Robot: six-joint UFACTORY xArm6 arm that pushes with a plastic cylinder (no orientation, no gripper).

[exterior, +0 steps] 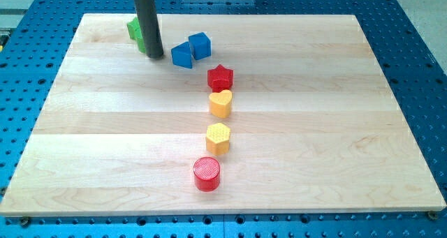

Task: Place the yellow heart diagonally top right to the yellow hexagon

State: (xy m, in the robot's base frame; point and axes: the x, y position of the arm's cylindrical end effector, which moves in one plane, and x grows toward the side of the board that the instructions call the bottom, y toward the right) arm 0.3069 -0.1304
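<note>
Camera view. Our rod has no fingers to part or close; my tip (155,56) rests in the upper left of the frame, just beside a green block (135,31) and well apart from the task's pieces. At centre frame the yellow heart (221,103) stands directly above the yellow hexagon (218,137), just below a red star (220,77). We judge the heart a light, rigid plastic block, prone to slide and twist; we would push low on its left flank, nudging it rightward.
</note>
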